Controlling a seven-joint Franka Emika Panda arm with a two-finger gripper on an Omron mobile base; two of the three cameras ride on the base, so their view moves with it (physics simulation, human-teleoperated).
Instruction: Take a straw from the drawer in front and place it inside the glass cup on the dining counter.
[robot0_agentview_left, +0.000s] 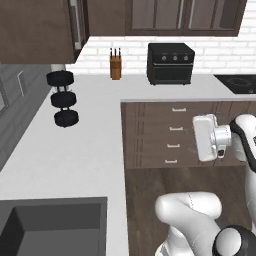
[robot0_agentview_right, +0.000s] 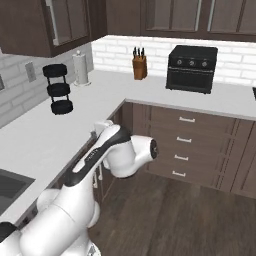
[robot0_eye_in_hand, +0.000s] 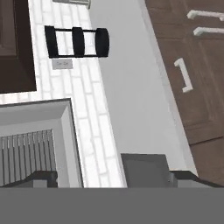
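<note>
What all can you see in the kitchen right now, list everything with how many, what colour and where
Drawers: four, dark brown with short silver handles, stacked in the cabinet ahead, all closed.
Worktop: one, white, L-shaped, running left and along the back wall.
Sink: one, dark grey, set in the worktop at near left.
Tiered rack: one, black, three round tiers, on the worktop at left.
Knife block: one, tan wood, by the back wall.
Toaster oven: one, black, right of the knife block.
Paper towel roll: one, white, in the corner.
Upper cabinets: several, dark brown, above.
Arm: one, white; jaws open, holding nothing.
</note>
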